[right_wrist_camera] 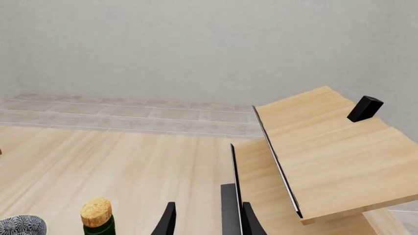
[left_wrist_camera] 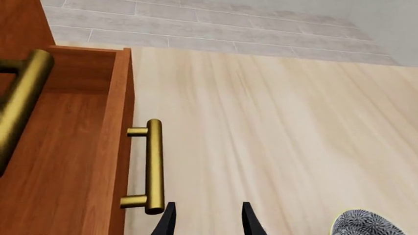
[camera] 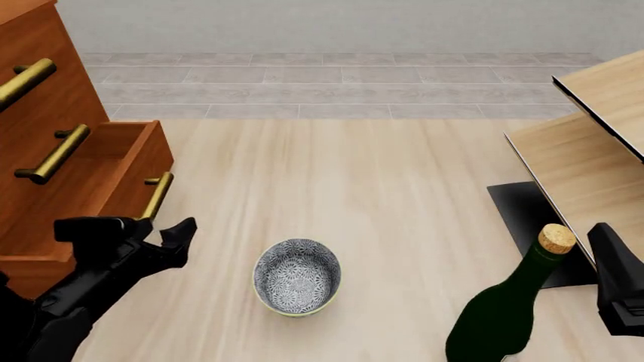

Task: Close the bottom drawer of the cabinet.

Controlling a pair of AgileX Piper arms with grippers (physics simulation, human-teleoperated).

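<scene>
The reddish-brown cabinet (camera: 41,105) stands at the far left. Its bottom drawer (camera: 126,173) is pulled out, with its brass bar handle (camera: 156,196) facing the table's middle. In the left wrist view the drawer (left_wrist_camera: 78,147) and its handle (left_wrist_camera: 154,166) lie just beside my left gripper (left_wrist_camera: 207,223), which is open and empty. In the front view my left gripper (camera: 171,237) sits right below the handle, close to the drawer front; I cannot tell whether it touches. My right gripper (right_wrist_camera: 207,223) is open and empty, low at the right edge (camera: 619,286).
A patterned bowl (camera: 297,277) sits in the near middle, right of the left gripper. A dark green corked bottle (camera: 503,309) stands at the near right, beside the right gripper. Pale light-wood furniture (camera: 593,151) with black edging fills the right side.
</scene>
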